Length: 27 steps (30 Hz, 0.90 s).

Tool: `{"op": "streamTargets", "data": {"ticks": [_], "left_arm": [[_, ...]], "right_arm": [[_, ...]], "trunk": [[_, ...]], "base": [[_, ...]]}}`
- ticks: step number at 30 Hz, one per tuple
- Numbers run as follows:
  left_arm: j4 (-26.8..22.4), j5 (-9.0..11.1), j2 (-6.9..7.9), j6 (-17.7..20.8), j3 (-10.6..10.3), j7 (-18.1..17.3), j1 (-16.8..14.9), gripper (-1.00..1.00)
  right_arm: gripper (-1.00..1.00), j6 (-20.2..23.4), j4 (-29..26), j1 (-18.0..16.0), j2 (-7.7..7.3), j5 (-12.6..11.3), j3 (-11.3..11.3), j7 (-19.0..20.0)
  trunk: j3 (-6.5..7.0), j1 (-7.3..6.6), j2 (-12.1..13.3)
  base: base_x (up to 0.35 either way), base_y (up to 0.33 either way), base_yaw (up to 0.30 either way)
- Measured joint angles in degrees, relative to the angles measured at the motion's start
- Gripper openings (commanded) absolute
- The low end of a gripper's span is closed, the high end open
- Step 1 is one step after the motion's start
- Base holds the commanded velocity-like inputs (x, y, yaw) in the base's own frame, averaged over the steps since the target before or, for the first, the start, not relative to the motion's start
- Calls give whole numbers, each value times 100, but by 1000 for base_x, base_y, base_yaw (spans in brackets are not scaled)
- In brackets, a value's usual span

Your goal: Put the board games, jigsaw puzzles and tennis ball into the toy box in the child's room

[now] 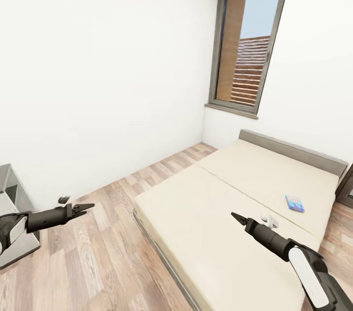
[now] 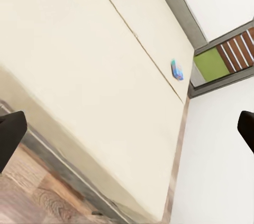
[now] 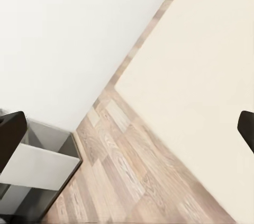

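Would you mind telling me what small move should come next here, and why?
Probably roll closer to the bed on its right side. The small blue game lies on the far mattress half, beyond the right gripper, whose jaws look open in the wrist view and hold nothing.

Bedroom: bed (image 1: 235,193), window (image 1: 247,41), plank floor (image 1: 93,262)

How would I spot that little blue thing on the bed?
Find the wide beige bed below the tall window. On the mattress half nearer the grey headboard, toward its right edge, lies a small flat blue box, the one bright patch on plain beige.
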Motion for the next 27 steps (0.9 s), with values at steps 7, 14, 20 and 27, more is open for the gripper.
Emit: {"op": "streamTargets", "data": {"ticks": [7,14,20,27], "left_arm": [[0,0,3,0,-6,-18,0,100],[0,0,-5,0,1,-10,0,100],[0,1,-4,0,2,-16,0,100],[0,0,-5,0,-1,-14,0,100]], "right_arm": [[100,0,-2,1,3,0,0,0],[100,0,-2,2,0,0,0,0],[100,0,-2,2,2,0,0,0],[100,0,-8,2,3,0,0,0]], "trunk": [[20,0,-1],[40,0,0],[57,0,-1],[77,0,0]], "base": [[-168,0,274],[-37,0,274],[-117,0,274],[-36,0,274]]}}
